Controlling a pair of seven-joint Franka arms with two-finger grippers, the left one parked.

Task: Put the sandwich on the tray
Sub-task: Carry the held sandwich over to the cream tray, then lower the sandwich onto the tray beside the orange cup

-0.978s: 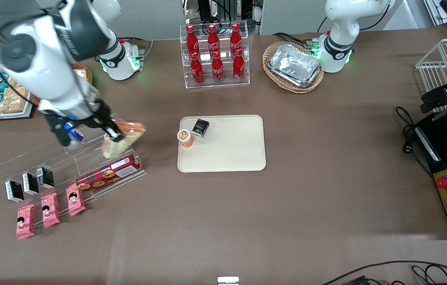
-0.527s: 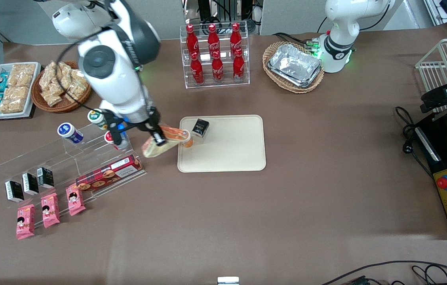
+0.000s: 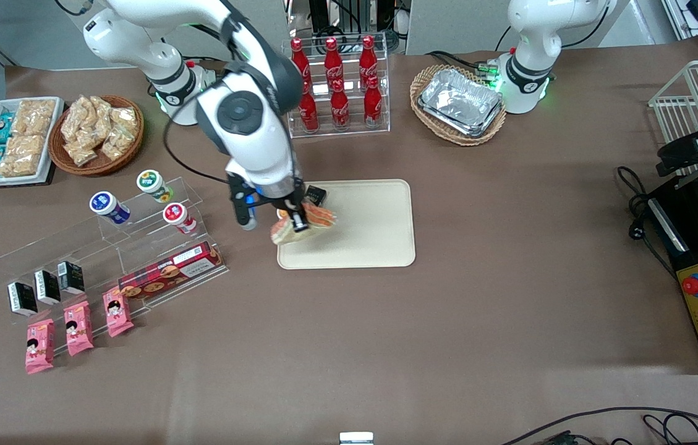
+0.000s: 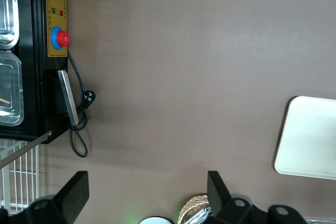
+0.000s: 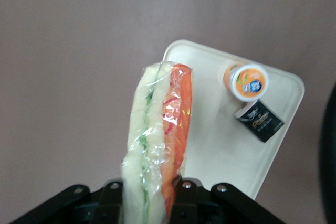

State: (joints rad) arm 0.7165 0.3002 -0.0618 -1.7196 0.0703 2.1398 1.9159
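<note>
Front view: end effector (image 3: 295, 219) grips the sandwich (image 3: 303, 224), held above the cream tray (image 3: 373, 235) edge nearest the working arm; carry it past the orange-lidded cup (image 5: 244, 82) and black carton (image 5: 259, 121) onto bare tray before lowering

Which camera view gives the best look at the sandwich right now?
The right wrist view: the sandwich looms large in it, layers plain, gripped in the pincer above the tray edge. The front view shows it small, partly hidden by the arm. The left wrist view misses it.
</note>
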